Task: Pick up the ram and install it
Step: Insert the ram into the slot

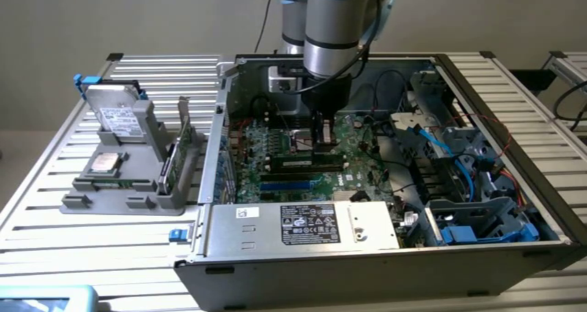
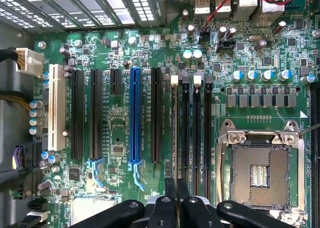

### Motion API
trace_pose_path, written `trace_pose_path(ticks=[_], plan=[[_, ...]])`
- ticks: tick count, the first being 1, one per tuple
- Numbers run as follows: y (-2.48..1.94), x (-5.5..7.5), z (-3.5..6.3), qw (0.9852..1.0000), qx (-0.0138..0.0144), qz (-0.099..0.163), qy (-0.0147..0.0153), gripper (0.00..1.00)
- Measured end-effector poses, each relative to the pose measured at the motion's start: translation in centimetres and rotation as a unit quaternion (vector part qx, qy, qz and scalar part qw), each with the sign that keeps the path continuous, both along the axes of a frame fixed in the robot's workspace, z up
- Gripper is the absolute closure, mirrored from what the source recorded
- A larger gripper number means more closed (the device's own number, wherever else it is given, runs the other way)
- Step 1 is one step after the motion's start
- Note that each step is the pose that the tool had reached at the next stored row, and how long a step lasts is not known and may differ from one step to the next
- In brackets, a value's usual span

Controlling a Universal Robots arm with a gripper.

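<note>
Closest in the wrist view, the gripper point(image 2: 176, 185) has its fingers point(image 2: 170, 198) drawn narrow, all but touching. They sit at one end of the row of DIMM slots point(image 2: 197, 138).

The ram point(image 2: 175, 138) seems to stand edge-on in the slot with the white latch point(image 2: 174, 79), in line with the fingertips. It reads as little more than a thin line there, so it is unclear whether the fingers pinch its top edge or only bear on it. In the exterior view it looks like a dark greenish strip running along the slots towards that view's left.

The pickup looks finished, and the step in hand is judged to be the install, at the seating stage. Seating calls for a straight push down, with the stick kept square in its slot until the end latches close. A tilt could jam one end.

Beyond the slots lie the blue slot point(image 2: 134, 118) and the open CPU socket point(image 2: 260, 173) on the motherboard point(image 2: 117, 153).

Farther off, the open case point(image 1: 367, 271) lies on the slatted table point(image 1: 37, 223). Beside it on the exterior view's left, a grey fixture point(image 1: 119, 202) carries a green bracketed card point(image 1: 174, 157) and a hard drive point(image 1: 117, 116).
</note>
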State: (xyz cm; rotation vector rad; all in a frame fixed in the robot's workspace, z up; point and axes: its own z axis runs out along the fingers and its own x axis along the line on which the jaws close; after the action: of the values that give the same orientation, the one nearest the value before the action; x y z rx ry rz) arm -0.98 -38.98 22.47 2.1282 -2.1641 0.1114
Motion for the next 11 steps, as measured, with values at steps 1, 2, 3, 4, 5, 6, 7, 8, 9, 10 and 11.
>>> trace_pose_path(ticks=[1,2,3,4,5,6,7,8,9,10,11], plan=[[0.00,-0.01,0.00,1.0000,-0.0001,0.000,-0.0002,0.87],[0.00,-0.03,0.00,1.0000,-0.0001,0.000,-0.0004,0.87],[0.00,-0.05,0.01,1.0000,-0.0001,0.000,-0.0006,0.87],[0.00,-0.05,0.01,1.0000,-0.0002,0.000,-0.0007,0.87],[0.00,-0.05,0.01,1.0000,-0.0002,0.000,-0.0007,0.87],[-0.01,-0.05,0.01,1.0000,-0.0002,0.000,-0.0008,0.87],[-0.01,-0.05,0.01,1.0000,-0.0003,0.000,-0.0008,0.87],[-0.01,-0.05,0.01,1.0000,-0.0004,0.000,-0.0008,0.87],[-0.01,-0.05,0.00,1.0000,-0.0004,0.000,-0.0008,0.87],[-0.01,-0.05,-0.01,1.0000,-0.0004,0.000,-0.0009,0.87],[-0.01,-0.05,-0.02,1.0000,-0.0003,0.000,-0.0009,0.87]])
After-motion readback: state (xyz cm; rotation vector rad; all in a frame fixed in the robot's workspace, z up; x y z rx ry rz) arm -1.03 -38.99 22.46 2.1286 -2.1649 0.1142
